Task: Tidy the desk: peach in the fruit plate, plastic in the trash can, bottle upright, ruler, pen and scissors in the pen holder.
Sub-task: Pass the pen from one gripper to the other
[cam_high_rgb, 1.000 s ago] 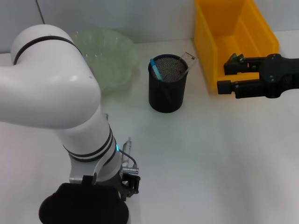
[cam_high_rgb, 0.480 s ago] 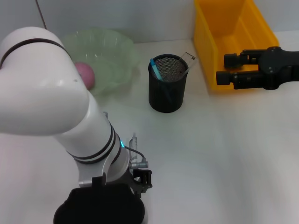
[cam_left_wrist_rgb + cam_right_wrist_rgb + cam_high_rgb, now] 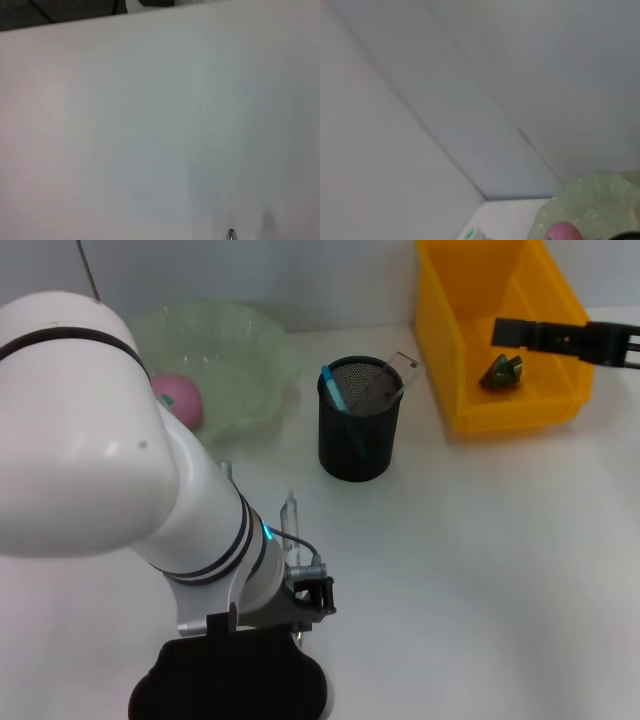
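Plastic scrap (image 3: 500, 371), dark green, lies inside the yellow trash can (image 3: 470, 390), on its floor near the front wall.

Head view:
- Right gripper (image 3: 500, 332) hangs over the trash can, just above the plastic and apart from it. Seen edge-on; whether it is released or clenched cannot be told.
- Left arm (image 3: 110, 450) fills the near-left of the view. Left gripper (image 3: 235, 690) is low over the table's near edge, closed on something slender; what it is cannot be told.
- Peach (image 3: 178, 400), pink, sits in the green fruit plate (image 3: 250, 350), partly hidden behind the left arm.
- Pen holder (image 3: 357, 435), black mesh, stands upright between plate and trash can. Blue pen (image 3: 334, 390) and ruler (image 3: 398, 373) lean inside it.

Left wrist view:
- Bare white table (image 3: 160, 130) nearly fills the picture. A small dark tip at the edge (image 3: 231, 233) is that of the held object.

Right wrist view:
- Pale wall (image 3: 470, 75) fills most of it. Fruit plate (image 3: 600, 205) and peach (image 3: 561, 233) show in one corner.
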Controlling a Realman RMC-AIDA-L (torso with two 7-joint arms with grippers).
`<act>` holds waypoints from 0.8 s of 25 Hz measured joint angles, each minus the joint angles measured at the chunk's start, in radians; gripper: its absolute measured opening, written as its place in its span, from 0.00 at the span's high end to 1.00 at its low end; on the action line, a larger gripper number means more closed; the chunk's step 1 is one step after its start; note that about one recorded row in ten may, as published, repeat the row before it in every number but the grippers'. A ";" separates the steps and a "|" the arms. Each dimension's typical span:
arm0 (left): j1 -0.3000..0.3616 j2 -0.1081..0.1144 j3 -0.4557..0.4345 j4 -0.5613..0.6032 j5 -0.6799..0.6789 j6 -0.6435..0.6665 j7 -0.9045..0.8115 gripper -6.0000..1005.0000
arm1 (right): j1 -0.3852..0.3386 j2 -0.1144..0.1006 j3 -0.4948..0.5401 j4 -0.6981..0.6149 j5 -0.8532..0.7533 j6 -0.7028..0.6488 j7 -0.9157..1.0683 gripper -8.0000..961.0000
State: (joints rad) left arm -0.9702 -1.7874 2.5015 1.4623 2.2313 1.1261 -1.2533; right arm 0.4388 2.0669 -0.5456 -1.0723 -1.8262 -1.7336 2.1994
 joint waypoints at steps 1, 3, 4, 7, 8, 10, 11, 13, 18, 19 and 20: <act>-0.002 0.001 0.000 0.016 0.020 0.005 -0.016 0.87 | 0.000 0.000 0.000 0.000 0.000 0.000 0.000 0.22; -0.002 0.001 0.000 0.044 0.057 0.011 -0.036 0.87 | -0.011 -0.008 0.045 0.075 0.007 -0.007 0.036 0.22; -0.002 0.001 0.000 0.049 0.066 0.012 -0.040 0.87 | -0.016 -0.011 0.065 0.109 0.007 -0.012 0.041 0.22; 0.013 0.001 -0.001 0.092 0.132 0.013 -0.067 0.87 | -0.034 -0.015 0.102 0.205 0.007 -0.007 0.049 0.22; 0.019 0.001 -0.001 0.101 0.145 0.012 -0.070 0.87 | -0.038 -0.016 0.105 0.233 0.005 -0.001 0.049 0.22; 0.031 0.001 -0.002 0.120 0.165 0.011 -0.071 0.87 | -0.040 -0.022 0.092 0.322 -0.002 0.023 0.051 0.22; 0.031 0.001 -0.002 0.120 0.165 0.011 -0.071 0.87 | -0.040 -0.022 0.092 0.322 -0.002 0.023 0.051 0.22; 0.048 0.004 -0.005 0.147 0.195 0.008 -0.083 0.87 | -0.026 -0.023 0.068 0.377 -0.022 0.058 0.051 0.22; 0.066 0.007 -0.005 0.170 0.214 0.007 -0.086 0.87 | 0.023 -0.020 0.038 0.426 -0.129 0.126 0.085 0.21; 0.066 0.007 -0.005 0.170 0.214 0.007 -0.086 0.87 | 0.023 -0.020 0.038 0.426 -0.129 0.126 0.085 0.21; 0.083 0.010 -0.006 0.190 0.231 0.004 -0.091 0.87 | 0.040 -0.016 0.033 0.442 -0.149 0.133 0.085 0.21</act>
State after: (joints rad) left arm -0.8874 -1.7769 2.4957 1.6519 2.4621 1.1305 -1.3447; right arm 0.4793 2.0511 -0.5128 -0.6299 -1.9754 -1.6005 2.2848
